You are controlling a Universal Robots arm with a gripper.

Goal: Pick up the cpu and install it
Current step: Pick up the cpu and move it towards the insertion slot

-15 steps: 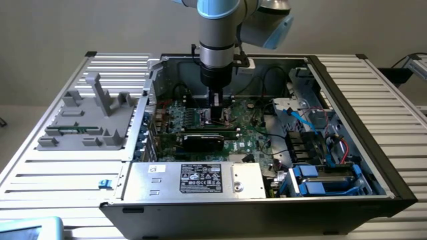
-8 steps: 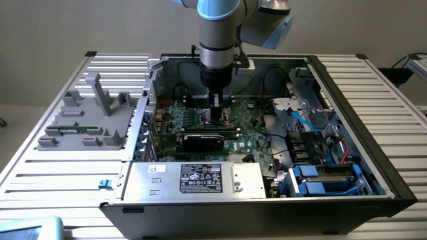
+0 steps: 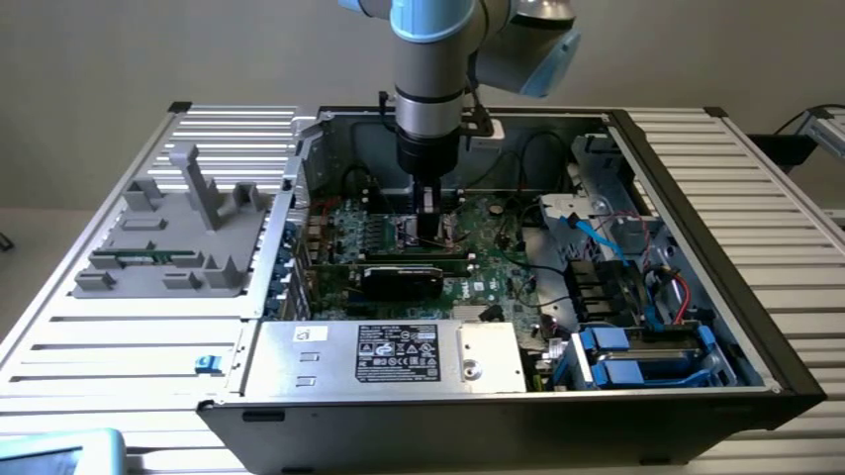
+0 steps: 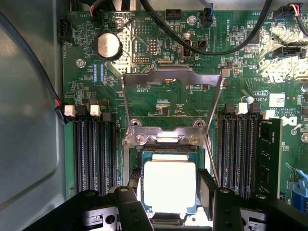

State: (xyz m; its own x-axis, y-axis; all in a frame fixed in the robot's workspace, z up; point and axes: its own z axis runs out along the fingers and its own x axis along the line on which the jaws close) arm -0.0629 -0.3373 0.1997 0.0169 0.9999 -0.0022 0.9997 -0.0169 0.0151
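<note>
The cpu (image 4: 169,186) is a flat square chip with a bright silver top. It sits between my gripper's black fingers (image 4: 131,204), right over the dark socket (image 4: 166,155) on the green motherboard (image 4: 163,96). My gripper (image 4: 169,192) is shut on the cpu, with a pad against each of two opposite edges. Whether the chip rests in the socket or hovers just above it I cannot tell. The socket's metal load frame (image 4: 173,79) stands flipped open beyond it. In the exterior view my gripper (image 3: 425,226) reaches straight down into the open computer case (image 3: 660,148).
Memory slots (image 4: 91,149) flank the socket, and a green memory stick (image 4: 269,159) stands in one. Black cables (image 4: 202,41) cross the board near a coin battery (image 4: 107,45). A grey fixture (image 3: 172,237) sits at the exterior view's left. The power supply (image 3: 383,351) and blue drive bays (image 3: 634,356) fill the case front.
</note>
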